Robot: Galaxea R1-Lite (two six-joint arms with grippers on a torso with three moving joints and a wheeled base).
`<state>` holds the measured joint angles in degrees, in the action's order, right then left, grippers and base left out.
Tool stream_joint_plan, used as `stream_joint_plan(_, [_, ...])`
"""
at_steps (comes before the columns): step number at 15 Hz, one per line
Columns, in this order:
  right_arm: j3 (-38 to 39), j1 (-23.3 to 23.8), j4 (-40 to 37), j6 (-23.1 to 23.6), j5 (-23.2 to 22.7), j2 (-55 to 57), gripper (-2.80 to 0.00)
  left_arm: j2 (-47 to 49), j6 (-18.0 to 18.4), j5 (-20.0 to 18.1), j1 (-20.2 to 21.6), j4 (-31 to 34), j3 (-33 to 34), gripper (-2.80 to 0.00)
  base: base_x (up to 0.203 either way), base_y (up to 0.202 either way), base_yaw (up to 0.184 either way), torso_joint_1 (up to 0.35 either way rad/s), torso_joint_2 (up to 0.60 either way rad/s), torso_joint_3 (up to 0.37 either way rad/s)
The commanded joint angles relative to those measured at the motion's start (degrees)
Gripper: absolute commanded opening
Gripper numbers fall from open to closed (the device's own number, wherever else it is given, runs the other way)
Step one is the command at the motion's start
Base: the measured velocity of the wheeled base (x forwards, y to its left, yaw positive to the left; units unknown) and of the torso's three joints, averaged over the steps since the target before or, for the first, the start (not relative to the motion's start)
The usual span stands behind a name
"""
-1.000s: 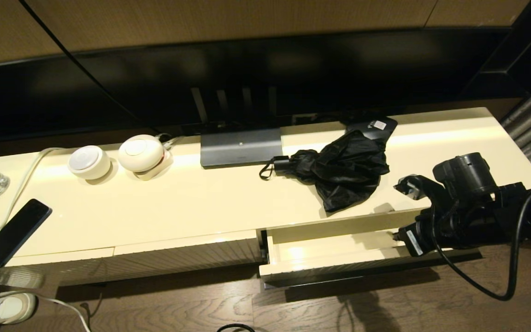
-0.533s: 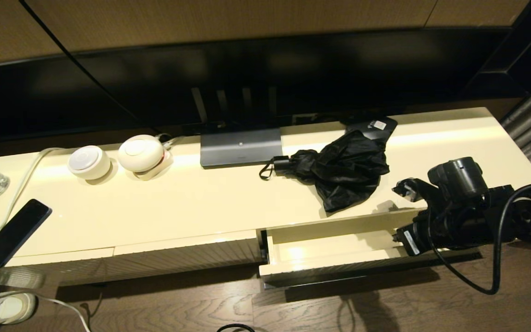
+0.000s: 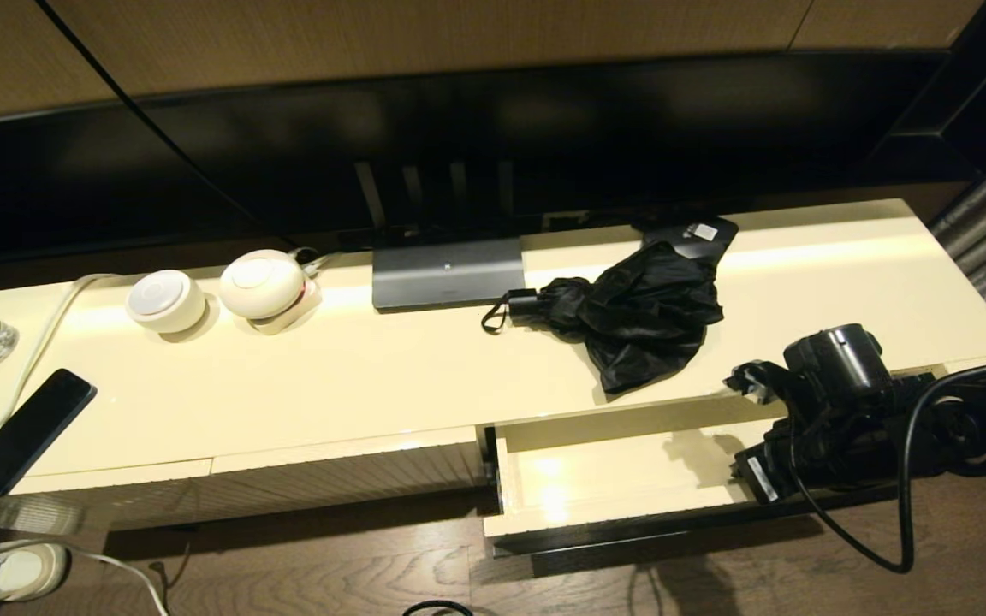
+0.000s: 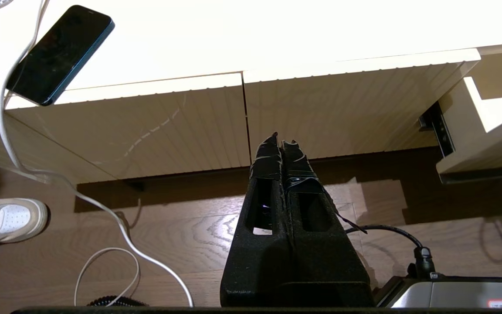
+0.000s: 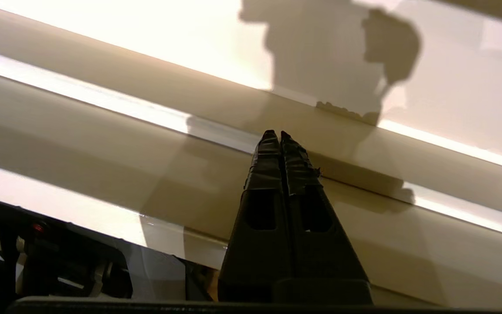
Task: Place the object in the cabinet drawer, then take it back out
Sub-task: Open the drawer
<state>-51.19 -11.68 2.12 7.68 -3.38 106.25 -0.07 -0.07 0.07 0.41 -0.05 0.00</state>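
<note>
The black compact umbrella with loose glossy folds is seen lying on the glossy cream tabletop, its short handle and wrist loop pointed toward the grey rectangular stand base. One fabric corner is draped close to the tabletop's front edge, just above the wide shallow cream drawer, which is pulled out and holds nothing visible. The right gripper is held at the drawer's right end, fingers pressed together, nothing gripped. The left gripper is parked low before the ribbed cream front panels, likewise closed and empty. A dark smartphone and two round white devices are placed at the tabletop's left.
</note>
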Motion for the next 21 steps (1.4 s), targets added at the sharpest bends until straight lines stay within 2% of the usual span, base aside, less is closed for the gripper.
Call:
stream_joint_plan(1, [1.7, -0.1, 0.1, 0.1, 0.0, -0.2, -2.80, 0.1, 0.0, 0.0, 0.0, 0.0, 0.2, -2.80, 0.000, 0.000, 0.000, 0.000, 0.00, 0.000])
stream_joint_plan(21, [16.4, -1.2, 2.4, 0.1, 0.1, -2.5, -2.80, 0.1, 0.0, 0.0, 0.0, 0.0, 0.2, -2.80, 0.000, 0.000, 0.000, 0.000, 0.00, 0.000])
